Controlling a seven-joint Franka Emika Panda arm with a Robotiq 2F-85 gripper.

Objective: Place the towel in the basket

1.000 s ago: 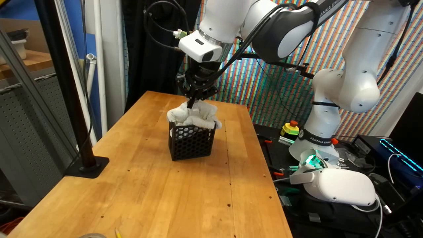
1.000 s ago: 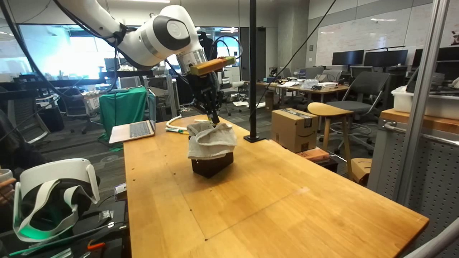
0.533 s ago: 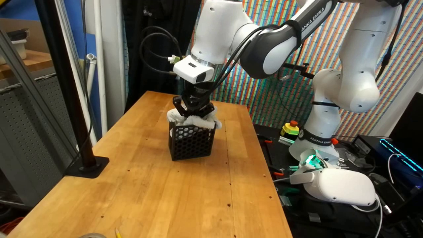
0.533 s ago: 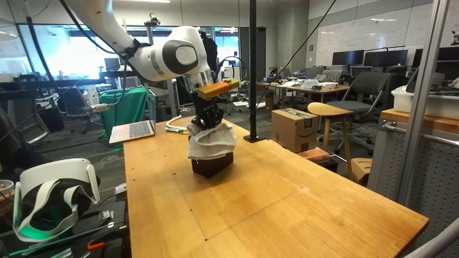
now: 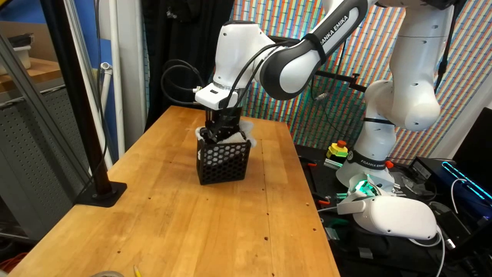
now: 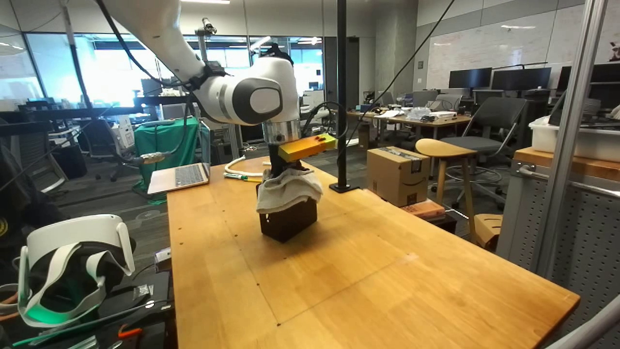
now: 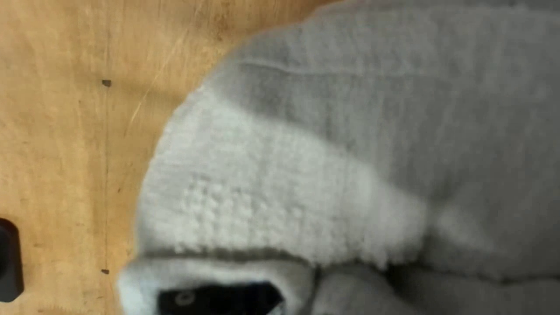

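on the table (image 5: pixel 215 231), a towel (image 6: pixel 290 191) partly in the basket (image 5: pixel 223 165), hanging over its edge
the gripper (image 5: pixel 216 134) reaches into the folds, pressed together (fingertips hidden)

1 arm (image 5: pixel 286 75), 1 gripper (image 5: pixel 216 134), 1 towel (image 6: pixel 290 191), 1 basket (image 5: pixel 223 165), 1 wooden table (image 5: pixel 215 227). Also 1 laptop (image 6: pixel 167 180), 1 white headset (image 5: pixel 398 217), 1 e-stop (image 5: pixel 337 149), 1 black post (image 6: pixel 342 97), 1 wooden stool (image 6: pixel 443 147), 1 cardboard box with a smile logo (image 6: pixel 395 177). Monitors (image 6: pixel 471 79) — at least 3. Chairs (image 6: pixel 496 116) — several, overlapping, no firm number.
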